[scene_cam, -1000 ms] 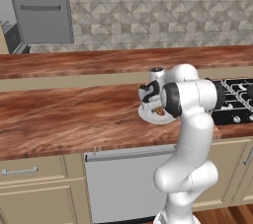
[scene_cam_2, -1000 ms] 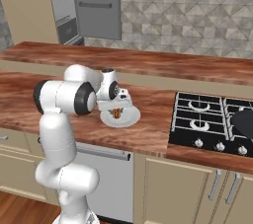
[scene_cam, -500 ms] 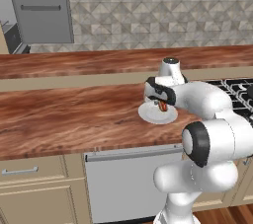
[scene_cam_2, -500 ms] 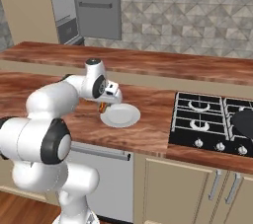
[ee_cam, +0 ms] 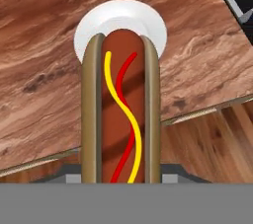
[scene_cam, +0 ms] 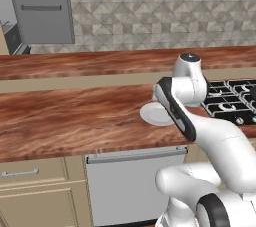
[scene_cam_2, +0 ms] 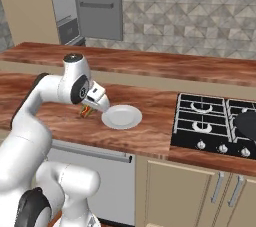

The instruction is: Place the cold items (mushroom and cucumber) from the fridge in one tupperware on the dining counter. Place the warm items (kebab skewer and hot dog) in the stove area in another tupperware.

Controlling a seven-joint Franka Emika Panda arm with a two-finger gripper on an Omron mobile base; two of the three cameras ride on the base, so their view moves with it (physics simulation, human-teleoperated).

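Observation:
My gripper [scene_cam_2: 88,108] is shut on the hot dog [scene_cam_2: 85,112], an orange-red sausage in a tan bun. It hangs well above the near wood counter, left of a white plate [scene_cam_2: 121,117]. In the hand view the hot dog [ee_cam: 121,119] stands lengthwise between the fingers, with yellow and red sauce lines, and the bare plate [ee_cam: 118,18] lies beyond its far end. From the left base camera my own arm hides the gripper, with the plate [scene_cam: 152,114] beside it. The fridge [scene_cam_2: 95,1] stands at the back left, and the dining counter [scene_cam_2: 150,63] runs behind the near counter.
A black gas stove [scene_cam_2: 215,123] sits at the right of the near counter, with a dark pan [scene_cam_2: 247,123] on it. Below the counter edge are a dishwasher front [scene_cam: 132,186] and beige cabinet doors [scene_cam_2: 200,196]. The wood counter [scene_cam: 65,121] stretches bare to the left.
The hot dog has come up off the plate in my gripper. The arm has swung it from over the plate to the plate's left side as the right base camera shows it.

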